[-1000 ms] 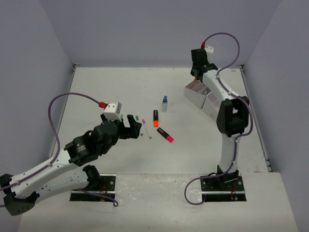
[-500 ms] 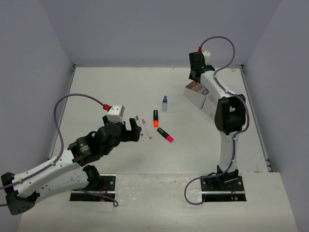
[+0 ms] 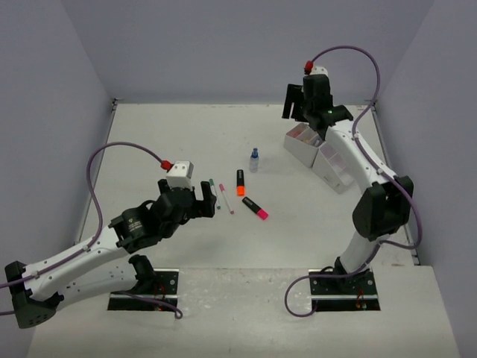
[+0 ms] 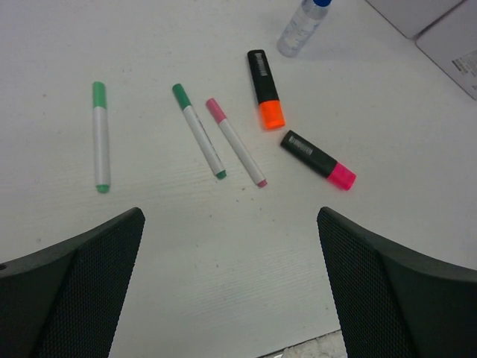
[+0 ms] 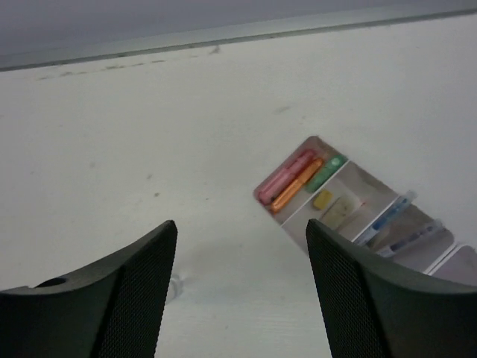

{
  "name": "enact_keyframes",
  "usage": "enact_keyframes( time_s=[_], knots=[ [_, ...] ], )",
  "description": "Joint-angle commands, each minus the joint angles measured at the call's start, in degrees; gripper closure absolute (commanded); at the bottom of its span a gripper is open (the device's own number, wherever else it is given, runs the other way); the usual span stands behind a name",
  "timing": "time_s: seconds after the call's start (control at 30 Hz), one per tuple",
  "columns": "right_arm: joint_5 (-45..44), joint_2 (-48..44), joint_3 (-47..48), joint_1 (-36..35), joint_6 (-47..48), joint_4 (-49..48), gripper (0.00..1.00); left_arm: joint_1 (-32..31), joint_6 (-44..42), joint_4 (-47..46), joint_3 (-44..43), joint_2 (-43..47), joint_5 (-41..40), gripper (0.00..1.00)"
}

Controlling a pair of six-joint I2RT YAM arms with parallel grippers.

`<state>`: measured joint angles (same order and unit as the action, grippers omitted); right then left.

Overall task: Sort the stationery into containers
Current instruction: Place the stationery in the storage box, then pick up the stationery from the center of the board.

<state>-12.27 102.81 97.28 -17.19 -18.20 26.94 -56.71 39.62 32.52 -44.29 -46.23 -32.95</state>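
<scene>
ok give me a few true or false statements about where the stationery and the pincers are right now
1. The left pincer is open and empty. True.
2. The orange-tipped marker lies in the organizer. False: it lies on the table, next to the pink-tipped marker.
3. The blue-capped bottle is on the table, outside the organizer. True.
4. The right pincer grips a pink pen. False: it is open and holds nothing.
5. Three thin pens lie on the table. True.

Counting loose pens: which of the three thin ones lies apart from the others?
The green-capped pen at the far left of the left wrist view; the other green pen and the pink pen lie close side by side.
</scene>
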Motion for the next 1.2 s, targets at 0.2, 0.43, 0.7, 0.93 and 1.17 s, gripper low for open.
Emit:
enact_keyframes(
  time_s=[0.2,0.43,0.7,0.93,1.17],
  knots=[
    [10.6,-4.01,-9.12,-11.24,2.02,-4.48,0.02,0.06,0.33,14.03,-10.24,-1.58,-11.08,0.0],
    [8.77,5.73,-4.34,-12.39,0.13,-3.95,0.1,0.11,0.26,14.58,-5.51,2.33,-11.72,0.0],
    [7.56,11.83,-1.74,-13.95,0.25,-1.25,0.44,0.11,0.05,12.53,-3.74,6.39,-13.2,0.0],
    [1.09,10.37,-2.86,-15.71,-2.29,0.93,0.5,0.11,0.11,13.48,-4.27,3.28,-13.23,0.0],
    [0.59,8.37,-5.61,-16.03,-4.74,0.72,0.57,0.11,-0.22,13.15,-4.16,3.32,-12.72,0.0]
  ],
)
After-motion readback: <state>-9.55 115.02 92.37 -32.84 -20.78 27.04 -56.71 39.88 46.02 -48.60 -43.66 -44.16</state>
